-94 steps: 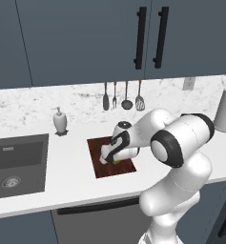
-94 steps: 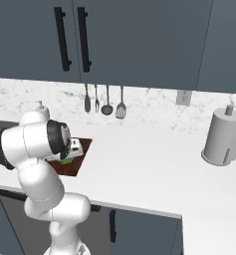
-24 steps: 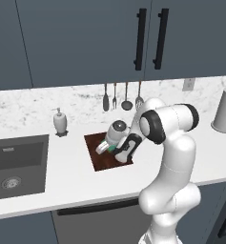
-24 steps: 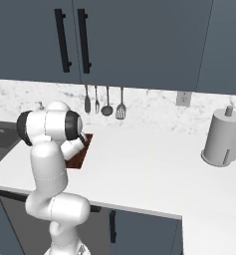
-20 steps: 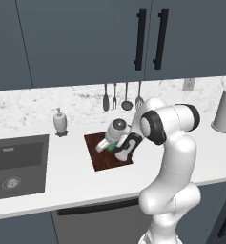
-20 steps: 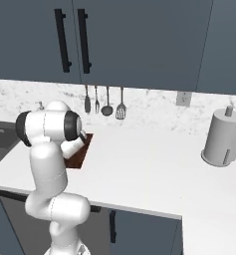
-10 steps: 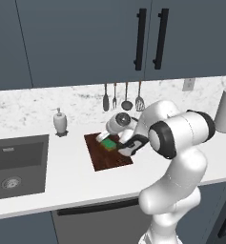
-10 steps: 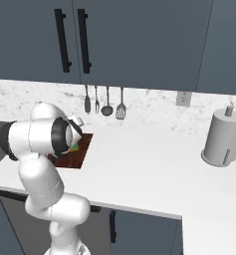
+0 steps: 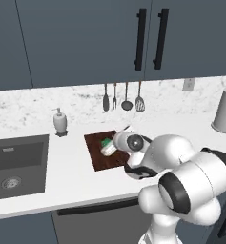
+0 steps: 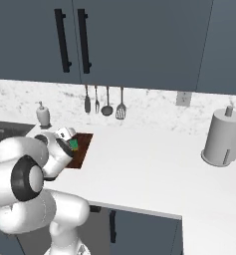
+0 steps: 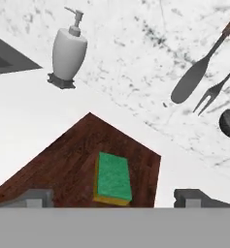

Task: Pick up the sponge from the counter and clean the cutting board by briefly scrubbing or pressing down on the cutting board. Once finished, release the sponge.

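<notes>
From the left base view, you see the sponge (image 9: 106, 144) lying on the cutting board (image 9: 105, 151), beside the wrist. From the right base view, it sits toward the board's back edge. In the hand view, your gripper (image 11: 114, 197) is spread wide, sponge released between its tips; a low retreat could drag it onto the bench (image 11: 34, 116). The sink (image 9: 16, 164) holds nothing visible.
</notes>
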{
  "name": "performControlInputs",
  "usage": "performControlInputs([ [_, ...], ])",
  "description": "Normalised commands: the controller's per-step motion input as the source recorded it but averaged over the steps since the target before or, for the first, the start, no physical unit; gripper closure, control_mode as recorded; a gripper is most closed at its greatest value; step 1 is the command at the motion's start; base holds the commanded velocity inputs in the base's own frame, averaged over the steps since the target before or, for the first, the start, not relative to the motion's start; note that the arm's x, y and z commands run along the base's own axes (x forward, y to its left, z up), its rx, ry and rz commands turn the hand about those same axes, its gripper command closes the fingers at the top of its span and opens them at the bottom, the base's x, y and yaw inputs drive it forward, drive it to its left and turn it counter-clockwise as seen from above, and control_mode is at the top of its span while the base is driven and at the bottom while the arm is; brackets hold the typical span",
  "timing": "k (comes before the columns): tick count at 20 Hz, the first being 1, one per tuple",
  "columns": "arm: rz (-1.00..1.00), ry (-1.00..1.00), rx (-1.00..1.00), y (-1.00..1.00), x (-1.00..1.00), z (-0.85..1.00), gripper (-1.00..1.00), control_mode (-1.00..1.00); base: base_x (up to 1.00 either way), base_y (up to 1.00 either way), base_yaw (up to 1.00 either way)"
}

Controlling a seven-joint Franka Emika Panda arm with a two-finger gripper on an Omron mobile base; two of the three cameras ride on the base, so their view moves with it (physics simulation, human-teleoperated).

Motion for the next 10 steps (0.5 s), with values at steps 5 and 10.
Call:
performControlInputs([
  [5, 0.00, -0.13, 0.01, 0.00, -1.00, 1.00, -1.00, -1.00, 0.00, 0.00, 0.00],
  [10, 0.00, 0.01, 0.08, -0.10, -1.00, 1.00, -1.00, -1.00, 0.00, 0.00, 0.00],
])
